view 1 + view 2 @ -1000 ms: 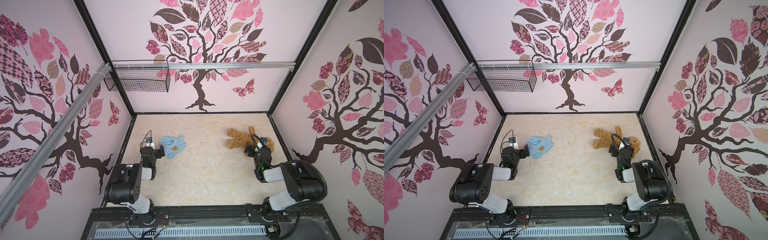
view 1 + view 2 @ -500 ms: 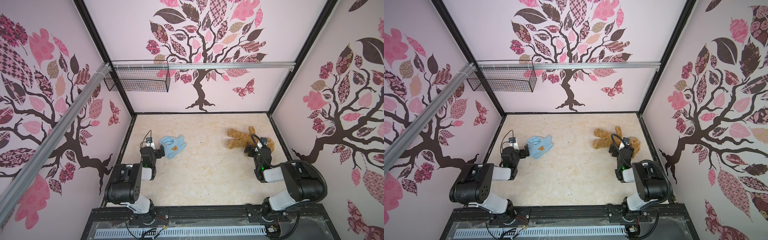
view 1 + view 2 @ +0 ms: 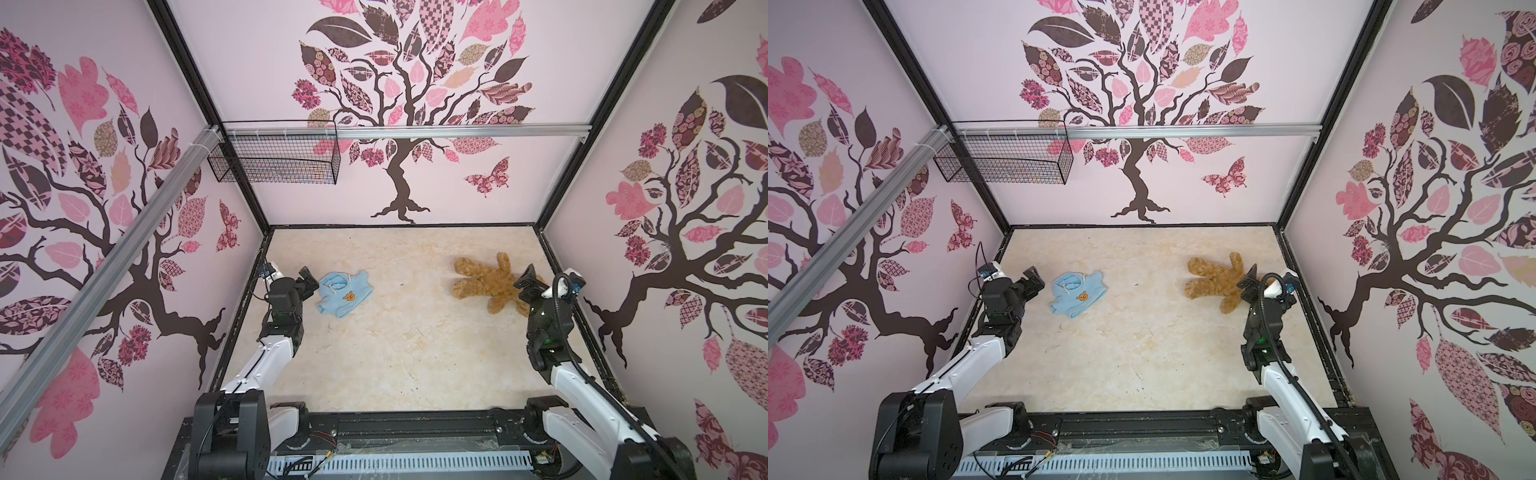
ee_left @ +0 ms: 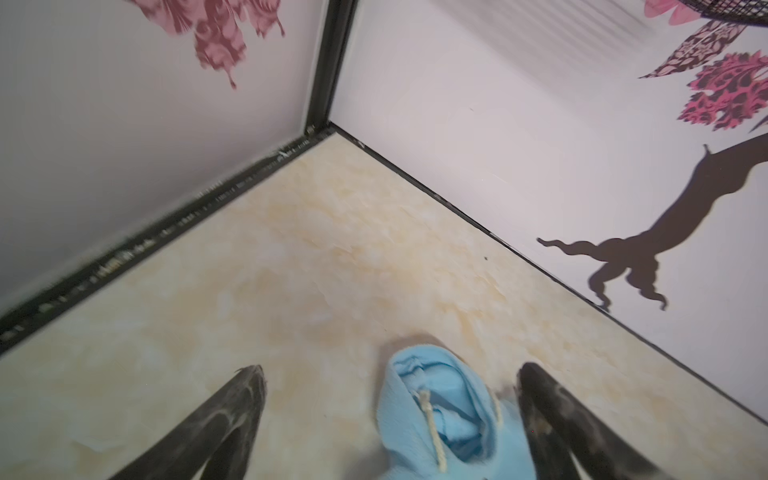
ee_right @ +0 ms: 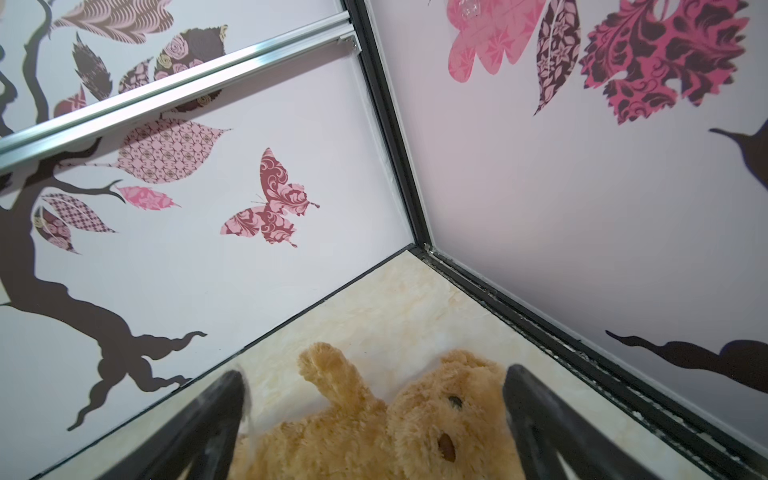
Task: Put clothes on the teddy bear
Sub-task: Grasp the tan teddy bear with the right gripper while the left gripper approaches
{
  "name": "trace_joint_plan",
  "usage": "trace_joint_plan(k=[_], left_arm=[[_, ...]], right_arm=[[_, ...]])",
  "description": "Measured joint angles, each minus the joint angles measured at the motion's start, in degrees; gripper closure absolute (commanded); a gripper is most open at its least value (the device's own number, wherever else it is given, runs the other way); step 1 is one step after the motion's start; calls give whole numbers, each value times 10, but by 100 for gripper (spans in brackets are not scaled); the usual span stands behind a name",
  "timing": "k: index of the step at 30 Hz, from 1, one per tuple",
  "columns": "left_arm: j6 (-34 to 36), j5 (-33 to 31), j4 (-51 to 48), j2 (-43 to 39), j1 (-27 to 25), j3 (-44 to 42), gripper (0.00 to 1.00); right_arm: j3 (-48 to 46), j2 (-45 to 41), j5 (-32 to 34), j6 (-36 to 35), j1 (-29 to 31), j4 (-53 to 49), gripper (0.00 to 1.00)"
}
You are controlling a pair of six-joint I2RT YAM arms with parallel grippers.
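Room first: the cream marbled table (image 3: 399, 357) lies bare between my two arms, well apart from either tool. My left gripper (image 3: 309, 280) stands spread wide, with the black left rail (image 3: 237, 332) near its outer side. The light-blue shirt (image 3: 345, 293) starts just beyond its fingertips. In the left wrist view the hood end sits between the jaws, but neither finger touches it. My right gripper (image 3: 525, 286) is spread wide too, above the head of the teddy bear (image 3: 482, 278), with the right rail (image 3: 592, 340) close outside. The bear lies flat, legs stretched away from that gripper toward the table's middle, one dark eye and nose showing. Its pile is shaggy and golden-brown. The shirt is soft knit, rumpled, with a pale drawstring (image 4: 432, 428) and an orange emblem (image 3: 348, 296).
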Motion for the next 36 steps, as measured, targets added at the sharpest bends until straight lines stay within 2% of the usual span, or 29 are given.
trace_joint_plan(k=[2,5,10,15,23,28,31,36], left_arm=[[-46,47,-10,1,-14,0,4],[-86,105,-56,2,-67,17,4],[-108,176,-118,13,-174,78,4],[-101,224,-149,45,-243,116,4],[-76,265,-190,93,-285,160,4],[-72,275,-196,94,-288,161,4],[-68,276,-204,93,-288,161,4],[-61,274,-215,83,-288,161,4]], right_arm=[[34,6,-22,21,0,-56,0],[82,42,-64,54,0,-136,0],[117,125,-133,111,0,-214,1],[123,203,-184,151,0,-258,3],[130,317,-182,192,0,-229,1],[190,421,-174,218,-2,-215,3],[220,462,-180,226,-4,-189,13],[231,506,-217,220,-27,-134,53]])
